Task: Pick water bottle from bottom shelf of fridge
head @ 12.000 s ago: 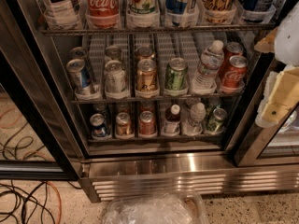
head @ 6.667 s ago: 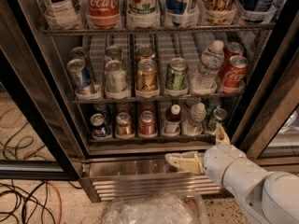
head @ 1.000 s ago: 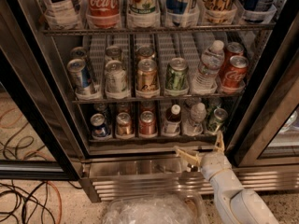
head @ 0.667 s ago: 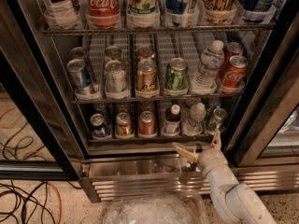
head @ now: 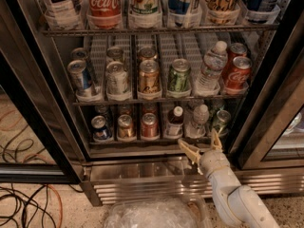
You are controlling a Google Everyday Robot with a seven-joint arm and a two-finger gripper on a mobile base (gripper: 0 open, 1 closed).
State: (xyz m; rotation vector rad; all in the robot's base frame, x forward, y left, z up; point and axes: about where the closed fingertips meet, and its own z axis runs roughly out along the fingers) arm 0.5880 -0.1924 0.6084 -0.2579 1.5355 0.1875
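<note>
The fridge (head: 142, 177) stands open in front of me. On its bottom shelf (head: 161, 140) the water bottle (head: 198, 120), small, clear and white-capped, stands in a lane toward the right. My gripper (head: 202, 145) is open and empty, just below and in front of that bottle at the shelf's front edge. One finger (head: 188, 149) points left and the other points up at the right. My white arm (head: 232, 194) comes in from the bottom right.
A small dark-liquid bottle (head: 175, 121) stands left of the water bottle and a green can (head: 220, 120) stands to its right. Cans (head: 148, 125) fill the left lanes. A taller labelled bottle (head: 211, 68) stands on the middle rack. A clear plastic bin (head: 154, 213) lies below, and cables (head: 23, 198) lie on the floor.
My gripper has come down and moved closer to the bottom shelf's front edge, under the water bottle. It stays open. Nothing in the fridge has moved.
</note>
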